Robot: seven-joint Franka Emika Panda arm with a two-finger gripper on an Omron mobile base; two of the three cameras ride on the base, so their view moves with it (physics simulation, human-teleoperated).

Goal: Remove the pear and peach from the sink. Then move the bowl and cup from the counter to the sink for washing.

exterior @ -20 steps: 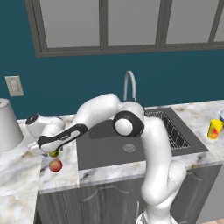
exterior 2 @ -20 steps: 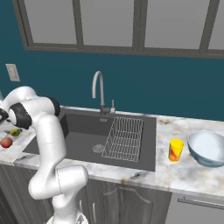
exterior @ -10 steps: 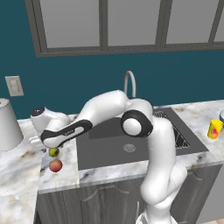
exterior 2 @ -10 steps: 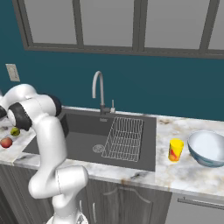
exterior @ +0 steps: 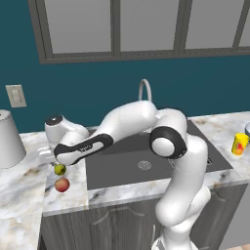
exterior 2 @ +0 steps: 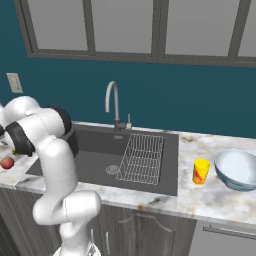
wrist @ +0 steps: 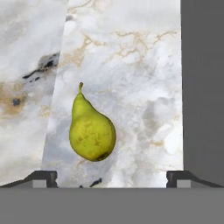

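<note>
White marble counter [wrist: 131, 65] with grey and tan veins carries the pear [wrist: 92, 131], a smooth yellow-green teardrop with a thin stem, lying on its side clear of the sink [exterior: 146, 163]. Just beside it sits the peach [exterior: 61, 184], round and reddish-orange. The gripper [wrist: 111, 177] hovers over the pear with its dark fingertips spread wide and nothing between them. To the right, the sink is a dark grey matte rectangle with a round drain, a wire rack [exterior 2: 142, 157] and a curved steel faucet [exterior 2: 114, 105]. Beyond it stand the glossy yellow cylindrical cup [exterior 2: 201, 171] and the wide, pale blue bowl [exterior 2: 237, 170].
</note>
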